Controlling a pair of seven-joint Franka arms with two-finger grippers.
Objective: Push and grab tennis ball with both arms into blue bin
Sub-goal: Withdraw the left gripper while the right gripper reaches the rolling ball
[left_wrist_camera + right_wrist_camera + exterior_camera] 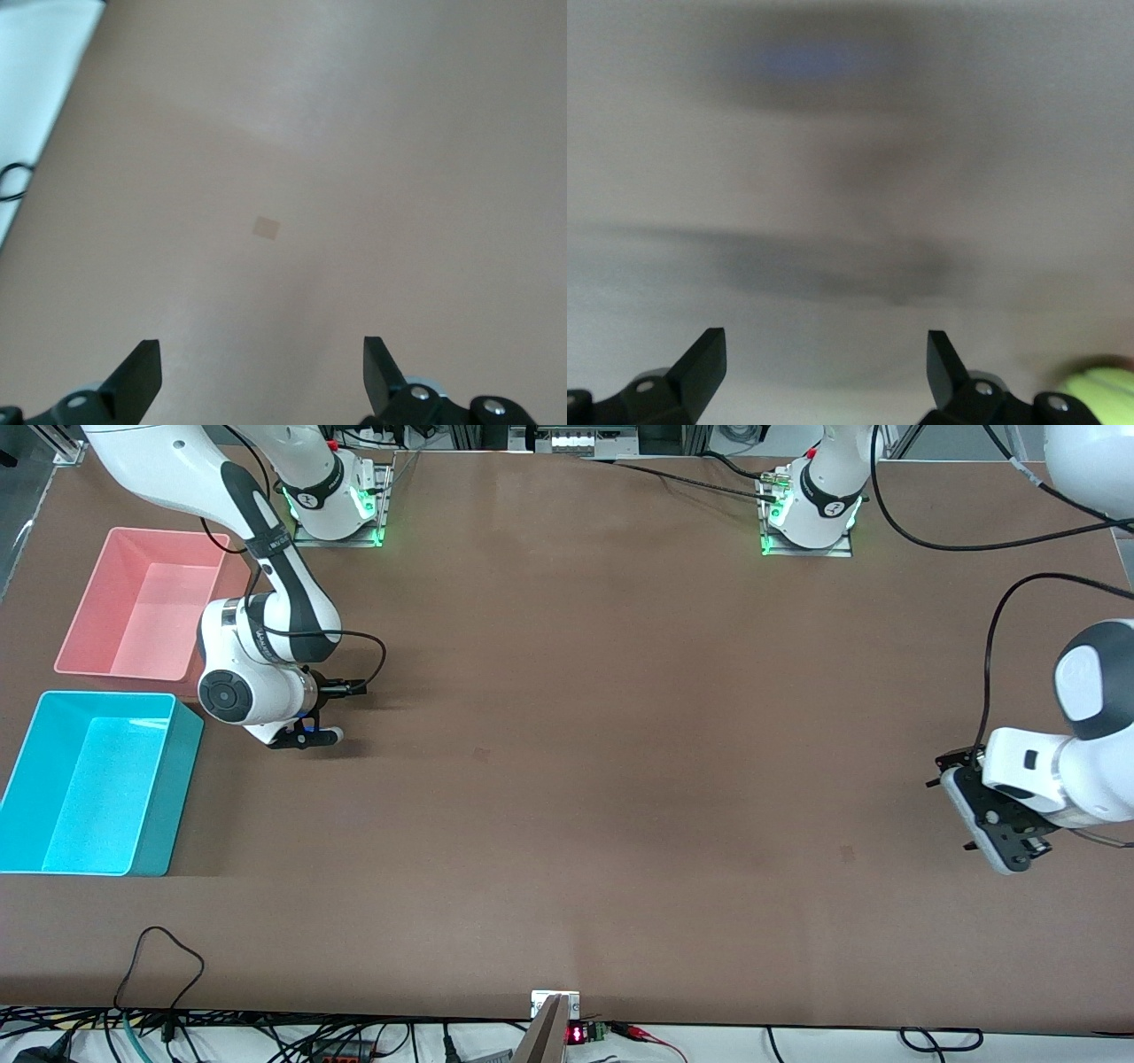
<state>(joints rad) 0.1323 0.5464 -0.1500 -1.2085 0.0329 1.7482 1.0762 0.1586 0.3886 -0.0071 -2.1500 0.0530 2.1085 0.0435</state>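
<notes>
Seemingly low over the worktop (567, 779) near the blue bin (168, 797), right hand (824, 372) spread, empty | tennis ball (1099, 390) just beside one finger, outside the gap, hidden from the front | left hand (261, 376) spread, empty, well apart, moving.

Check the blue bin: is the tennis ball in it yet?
No. The blue bin looks empty in the front view; the tennis ball shows beside the right gripper.

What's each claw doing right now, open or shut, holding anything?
Left claw: open, empty, over bare table at the left arm's end.
Right claw: open, empty, low beside the blue bin; ball just beside it, not gripped.
</notes>
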